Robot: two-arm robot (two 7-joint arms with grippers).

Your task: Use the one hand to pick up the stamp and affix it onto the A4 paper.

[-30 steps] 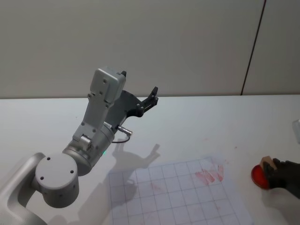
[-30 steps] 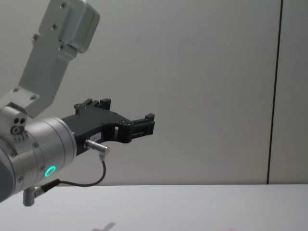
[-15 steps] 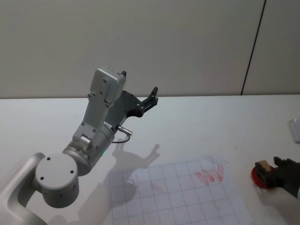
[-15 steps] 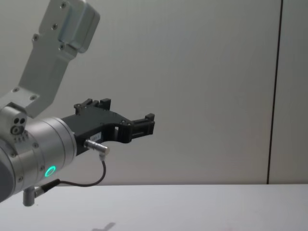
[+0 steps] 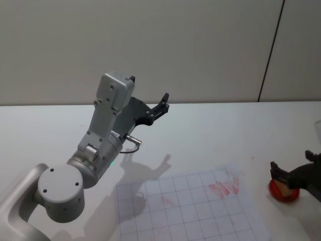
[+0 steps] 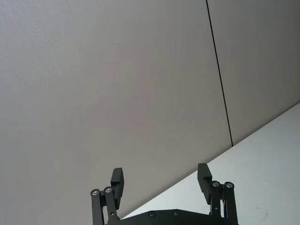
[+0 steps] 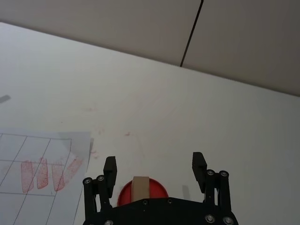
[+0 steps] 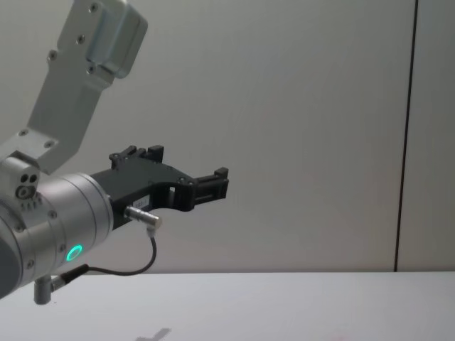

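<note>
1. The right gripper [image 7: 154, 169] is seen at the right edge of the head view with its fingers [image 7: 110, 168] spread wide, and nothing is held between them.
2. A second ago the stamp [image 7: 140, 184] was clasped by these fingers over the red ink pad [image 7: 159, 190]; half a second ago it was being set down; now the grip has been released and the gripper has been raised a little above the stamp.
3. The stamp is left standing upright on the red ink pad, between the spread fingers but apart from them, as the right wrist view shows.
4. The ink pad lies on the white table [image 5: 210, 130], near the right edge of the A4 paper [image 5: 190, 211] but off it.
5. Red prints [image 7: 49, 172] are already borne by the gridded sheet at its far-right corner.
6. The release is judged to mean that a stamping cycle has been closed or the stamp is being re-inked; for a further print it would have to be grasped anew.
7. The left gripper [image 6: 161, 180] is kept raised and idle over the left of the table, its fingers spread, and it has not moved.
</note>
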